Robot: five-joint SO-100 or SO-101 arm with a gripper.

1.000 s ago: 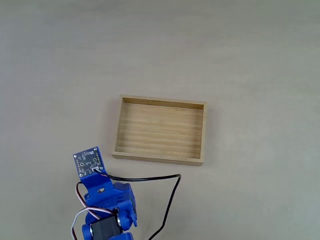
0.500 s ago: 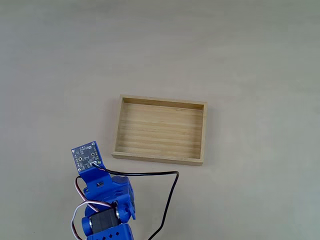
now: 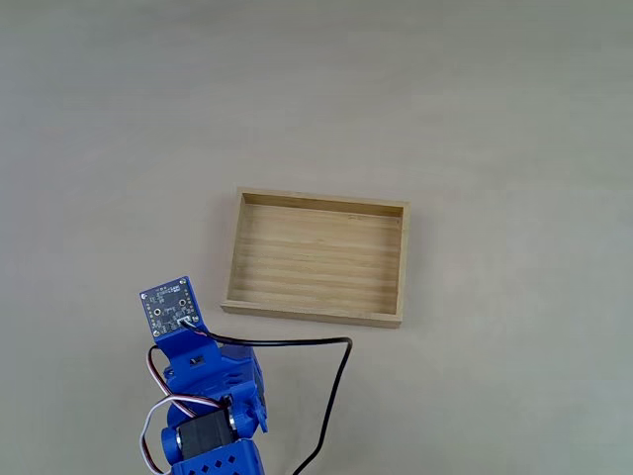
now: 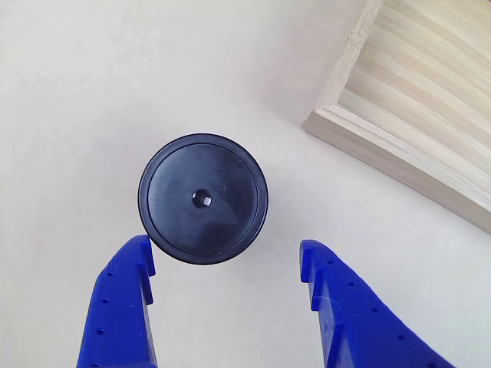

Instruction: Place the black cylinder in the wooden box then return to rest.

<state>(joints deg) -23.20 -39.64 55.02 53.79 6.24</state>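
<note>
In the other view we see the gripper (image 4: 226, 264) with its two blue fingers (image 4: 123, 307) spread wide apart, coming up from the bottom edge and holding nothing. Just past the fingertips the black cylinder (image 4: 203, 199) stands upright on the desk (image 4: 92, 92), its round top with a small dimple facing us. The left finger's tip lies right at the cylinder's lower left rim, though we cannot tell whether they touch; the right finger stands apart from it. Beyond the cylinder, toward the upper right of this view, a corner of the wooden box (image 4: 337, 119) shows, near the cylinder but not touching it.

In the fixed view we look down on the blue arm (image 3: 213, 396) at the bottom edge of the desk (image 3: 475, 89), left of centre, with a small circuit board (image 3: 169, 303) on top and a black cable (image 3: 331, 391) looping off to its right. Farther up, the wooden box (image 3: 316, 312) lies near the middle of the desk, its floor bare
</note>
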